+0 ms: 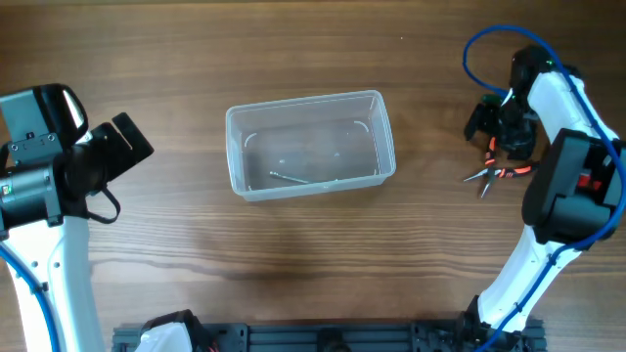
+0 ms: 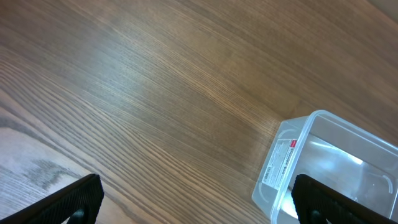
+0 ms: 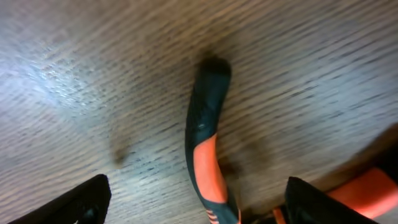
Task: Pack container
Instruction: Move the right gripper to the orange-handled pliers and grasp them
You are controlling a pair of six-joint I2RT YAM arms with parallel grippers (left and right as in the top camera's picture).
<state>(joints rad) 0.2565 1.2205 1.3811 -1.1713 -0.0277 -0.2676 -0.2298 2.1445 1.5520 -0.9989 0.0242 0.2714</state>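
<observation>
The clear container [image 1: 310, 145] sits on the wooden desk [image 1: 196, 59] at the centre of the overhead frame, lidless, its long side running left to right. A small thin metal piece [image 1: 291, 178] lies on its floor near the lower wall; what it is cannot be told.

The left fingers [image 1: 132, 137] hover at the left edge of the overhead view, well apart from the container. In the left wrist view they [image 2: 71, 202] are spread wide with nothing between them, and the container's corner [image 2: 323, 162], with a white label [image 2: 280, 163] on its end wall, shows at lower right.

At the right of the overhead frame, the right fingers [image 1: 501, 132] hang over a pair of pliers [image 1: 499, 173] with orange and black handles. In the right wrist view the right fingers [image 3: 78, 200] are spread, standing either side of one pliers handle [image 3: 205, 143] without touching it.
</observation>
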